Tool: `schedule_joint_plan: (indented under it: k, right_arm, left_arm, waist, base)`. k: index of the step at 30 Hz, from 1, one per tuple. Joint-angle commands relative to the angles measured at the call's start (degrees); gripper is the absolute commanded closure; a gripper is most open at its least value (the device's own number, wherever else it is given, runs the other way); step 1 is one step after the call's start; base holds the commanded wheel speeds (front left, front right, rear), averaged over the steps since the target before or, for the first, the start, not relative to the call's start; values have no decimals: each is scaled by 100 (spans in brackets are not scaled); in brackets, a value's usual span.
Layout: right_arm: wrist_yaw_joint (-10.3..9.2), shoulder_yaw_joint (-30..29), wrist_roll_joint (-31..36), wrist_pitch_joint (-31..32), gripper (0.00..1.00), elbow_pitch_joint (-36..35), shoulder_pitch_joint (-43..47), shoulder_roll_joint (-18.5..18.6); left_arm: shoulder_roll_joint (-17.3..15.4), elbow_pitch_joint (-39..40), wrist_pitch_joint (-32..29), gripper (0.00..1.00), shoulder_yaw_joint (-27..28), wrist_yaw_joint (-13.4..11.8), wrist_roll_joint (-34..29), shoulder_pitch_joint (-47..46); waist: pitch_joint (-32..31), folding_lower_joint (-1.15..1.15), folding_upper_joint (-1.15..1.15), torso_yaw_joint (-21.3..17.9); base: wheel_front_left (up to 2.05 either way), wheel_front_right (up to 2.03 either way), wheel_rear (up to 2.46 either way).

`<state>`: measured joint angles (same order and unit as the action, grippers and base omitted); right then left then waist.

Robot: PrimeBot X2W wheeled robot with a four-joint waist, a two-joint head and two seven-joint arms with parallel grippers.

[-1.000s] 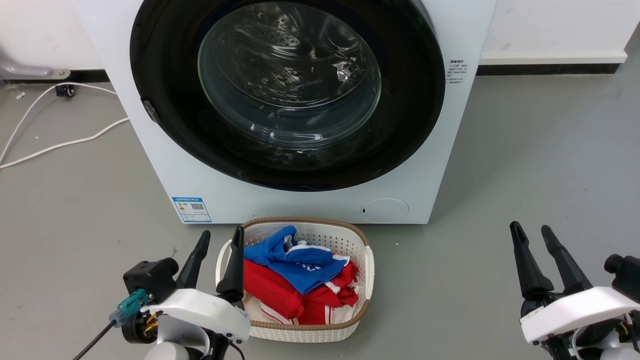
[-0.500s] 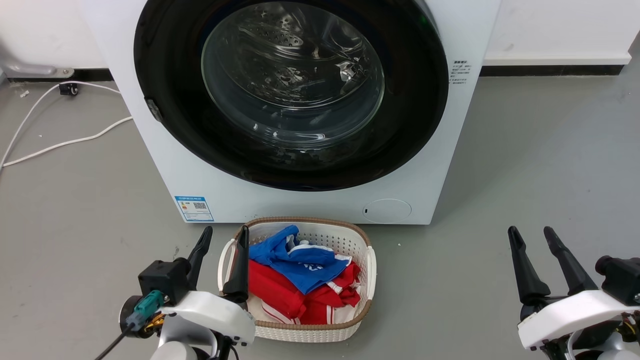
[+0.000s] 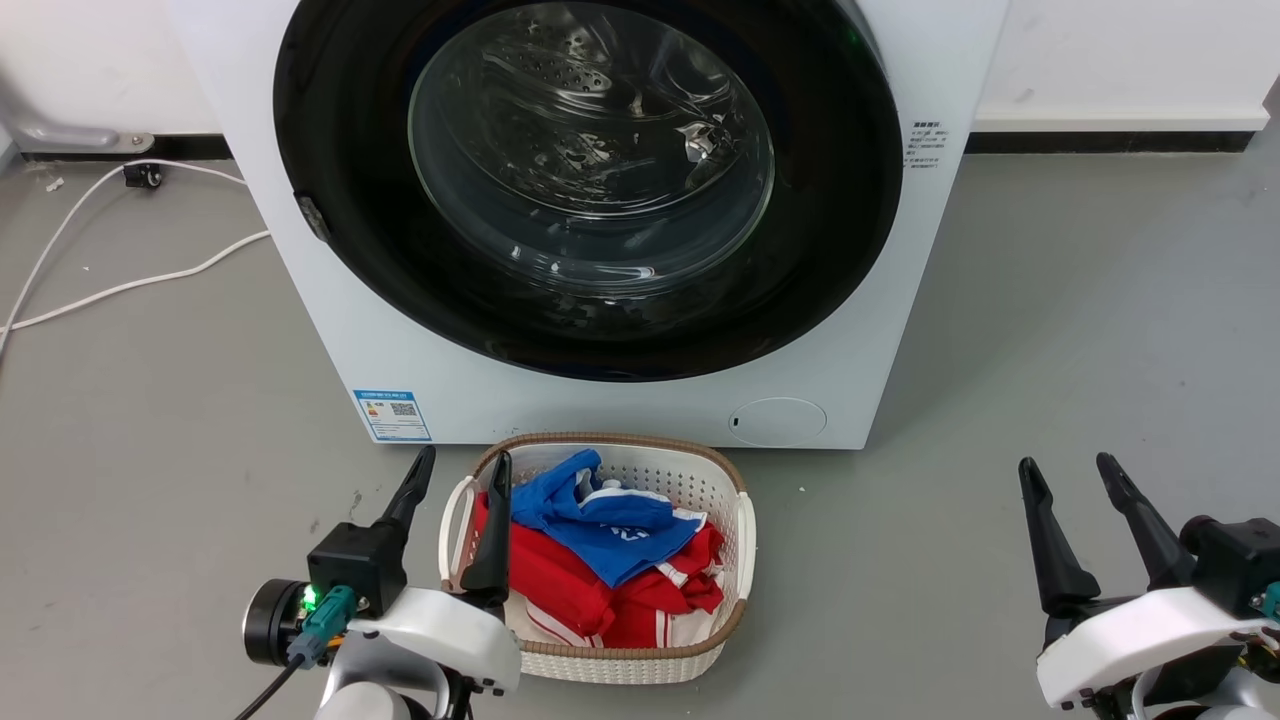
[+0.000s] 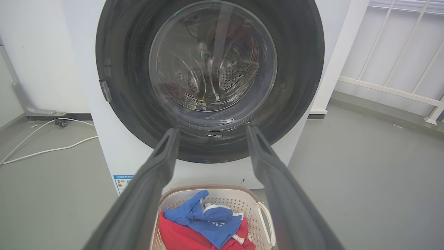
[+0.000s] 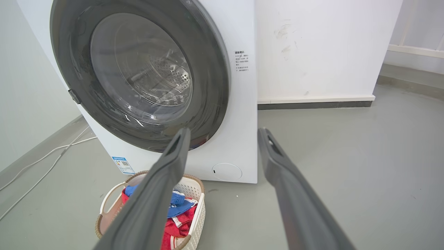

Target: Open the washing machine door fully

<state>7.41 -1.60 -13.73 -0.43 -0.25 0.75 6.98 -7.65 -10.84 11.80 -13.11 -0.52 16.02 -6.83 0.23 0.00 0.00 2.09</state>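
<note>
The washing machine door (image 3: 590, 180) sits shut, flush against the washing machine (image 3: 560, 405). In front of the machine, the left gripper (image 3: 465, 455) and right gripper (image 3: 1066, 463) hover spread wide, holding nothing. This looks like the approach: next, one gripper must reach and hook the door's rim. The laundry basket (image 3: 742, 530) crowds the machine's foot, while the floor (image 3: 1050, 330) to its right offers room.

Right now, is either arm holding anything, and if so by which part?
Nothing is held. The left gripper and right gripper both have open, empty jaws, short of the closed washing machine door.
</note>
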Motion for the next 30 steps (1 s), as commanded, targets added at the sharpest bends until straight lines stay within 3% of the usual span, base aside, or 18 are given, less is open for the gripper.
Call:
schedule_joint_plan:
  k: [1,30]
  right_arm:
    - [13,-10,141,-26,0,-73,32,-6]
    - [8,-203,1183,-267,0,-120,187,-292]
  left_arm:
    - [-2,4,44,0,-21,-16,-113,-56]
    - [115,-251,354,0,31,77,-895,-44]
  waist:
    - [-2,0,0,3]
    - [-49,0,0,41]
  base:
    - [0,0,0]
    - [0,0,0]
